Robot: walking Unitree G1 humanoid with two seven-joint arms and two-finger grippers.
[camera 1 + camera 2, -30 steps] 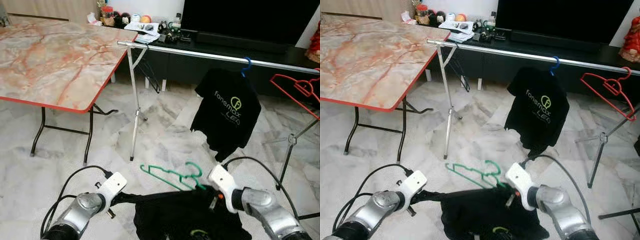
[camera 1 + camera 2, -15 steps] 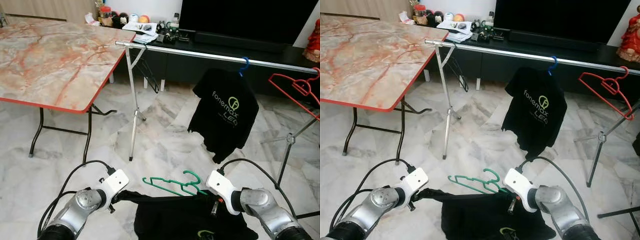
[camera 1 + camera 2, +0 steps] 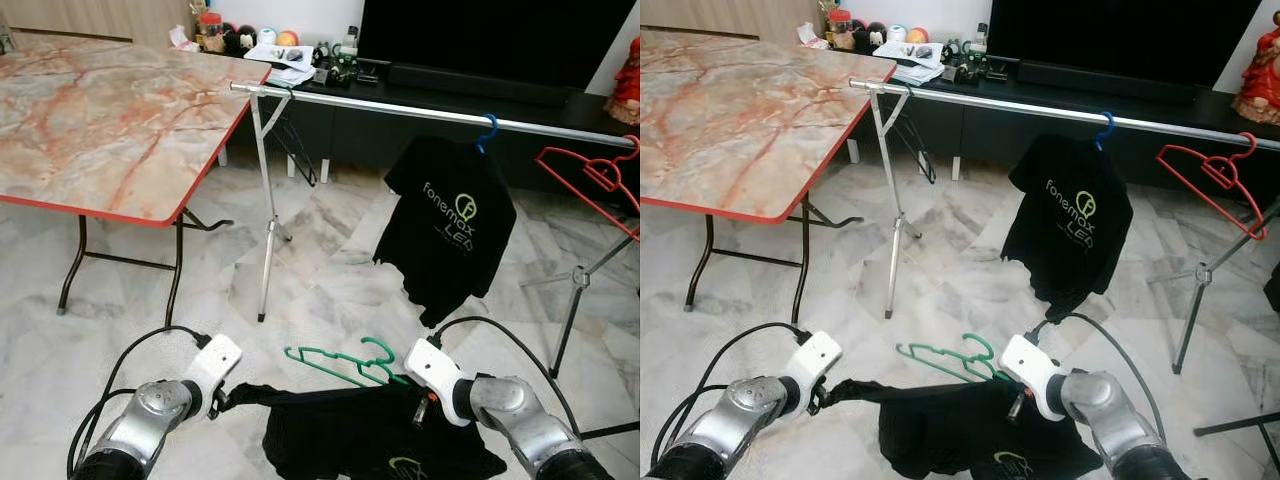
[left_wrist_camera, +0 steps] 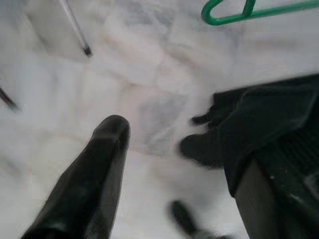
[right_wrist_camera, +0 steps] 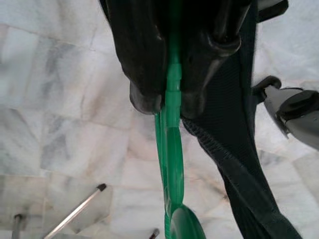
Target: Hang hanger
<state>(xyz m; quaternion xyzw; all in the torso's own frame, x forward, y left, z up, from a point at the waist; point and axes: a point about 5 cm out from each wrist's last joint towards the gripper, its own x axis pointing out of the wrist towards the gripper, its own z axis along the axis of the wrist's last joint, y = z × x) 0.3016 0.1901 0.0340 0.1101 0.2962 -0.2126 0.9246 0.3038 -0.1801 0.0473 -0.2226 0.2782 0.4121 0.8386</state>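
Observation:
A green hanger (image 3: 345, 362) sticks out of the collar of a black shirt (image 3: 370, 440) held low over the marble floor. My right gripper (image 5: 169, 99) is shut on the green hanger's stem, with the shirt beside its fingers; in the left eye view it sits at the shirt's right shoulder (image 3: 418, 405). My left gripper (image 4: 157, 139) stands open, and the shirt's edge (image 4: 249, 114) is draped over one finger. From there the cloth stretches out to the right. Ahead runs a silver clothes rail (image 3: 400, 105).
Another black shirt (image 3: 452, 225) hangs from the rail on a blue hanger (image 3: 490, 130), and a red hanger (image 3: 590, 175) hangs at the right end. The rail's leg (image 3: 268, 230) stands ahead. A marble-top table (image 3: 100, 120) is at left, a dark TV cabinet (image 3: 450, 85) behind.
My left gripper has barely moved, with the shirt's edge still stretched out from it. The right gripper with the green hanger has barely shifted.

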